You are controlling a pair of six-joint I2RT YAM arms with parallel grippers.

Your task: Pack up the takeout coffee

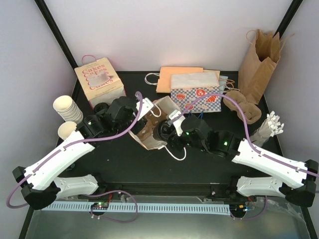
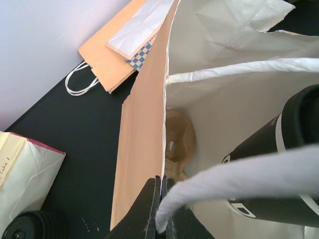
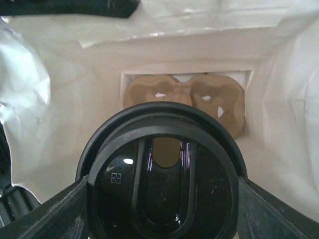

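Tan, white and black on a black desk (image 1: 114,164).
The open bag (image 2: 142,149) is tan outside, white inside; coffee cup (image 3: 162,184) black-lidded; flat bag (image 1: 192,99) blue-checked with red marks; tray (image 3: 184,102) tan.

The top external view looks down from above and behind the arm bases (image 1: 75,185), which sit at the bottom of the frame. It faces the back wall (image 1: 164,35) and takes in the whole bench (image 1: 124,164). The left wrist view sits close, looking past the left fingers (image 2: 149,209) at bottom centre along the rim of the paper bag (image 2: 142,149). The right wrist view peers straight into that bag from very near, with the takeout coffee (image 3: 162,179) between the right fingers (image 3: 45,214) filling its lower half. All three share the bag; both wrist views share the pulp carrier (image 3: 184,99) inside.
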